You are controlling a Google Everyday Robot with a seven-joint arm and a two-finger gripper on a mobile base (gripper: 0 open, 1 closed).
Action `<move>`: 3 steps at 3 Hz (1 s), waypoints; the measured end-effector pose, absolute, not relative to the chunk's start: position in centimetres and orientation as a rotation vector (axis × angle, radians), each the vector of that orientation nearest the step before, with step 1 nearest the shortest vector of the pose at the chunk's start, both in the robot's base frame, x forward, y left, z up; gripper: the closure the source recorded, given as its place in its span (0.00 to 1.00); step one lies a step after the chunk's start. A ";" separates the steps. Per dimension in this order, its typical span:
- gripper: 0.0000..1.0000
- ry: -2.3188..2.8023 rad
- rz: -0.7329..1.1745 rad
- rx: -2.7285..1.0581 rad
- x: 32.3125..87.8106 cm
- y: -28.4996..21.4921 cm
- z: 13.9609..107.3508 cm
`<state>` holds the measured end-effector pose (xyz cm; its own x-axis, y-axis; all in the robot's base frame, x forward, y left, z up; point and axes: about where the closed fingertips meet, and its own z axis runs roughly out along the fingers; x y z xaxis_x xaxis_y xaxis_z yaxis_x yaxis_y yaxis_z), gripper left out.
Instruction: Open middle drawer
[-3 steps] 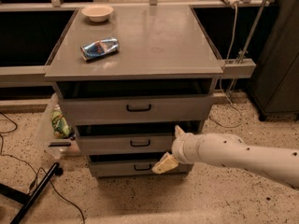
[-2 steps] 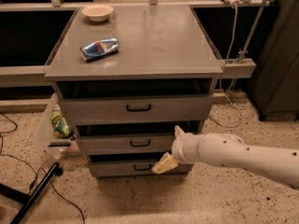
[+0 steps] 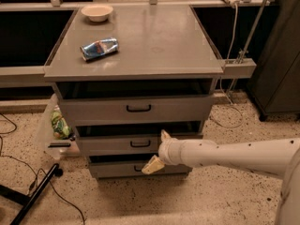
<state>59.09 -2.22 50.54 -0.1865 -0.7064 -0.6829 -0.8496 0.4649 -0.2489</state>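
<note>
The middle drawer [image 3: 105, 145] sat between the top drawer [image 3: 93, 110] and bottom drawer [image 3: 112, 168] under the bench [image 3: 159, 41]. The hand [image 3: 158, 150] hung just right of its handle [image 3: 140, 143], fingers apart, one above the other. A bowl [image 3: 97, 12] and a can [image 3: 99, 48] lay on top.

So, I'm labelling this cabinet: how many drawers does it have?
3, stacked: top drawer, middle drawer below it, bottom drawer lowest, partly hidden by the claw at the middle drawer's front.
</note>
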 end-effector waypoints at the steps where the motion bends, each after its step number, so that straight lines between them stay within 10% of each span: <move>1: 0.00 1.948 0.237 -1.296 59.1 -2.2 50.5; 3: 0.00 1.939 0.248 -1.243 60.0 -2.2 49.7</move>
<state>59.98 -2.21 49.70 -0.1949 -0.6754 -0.7112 -0.8326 0.4972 -0.2440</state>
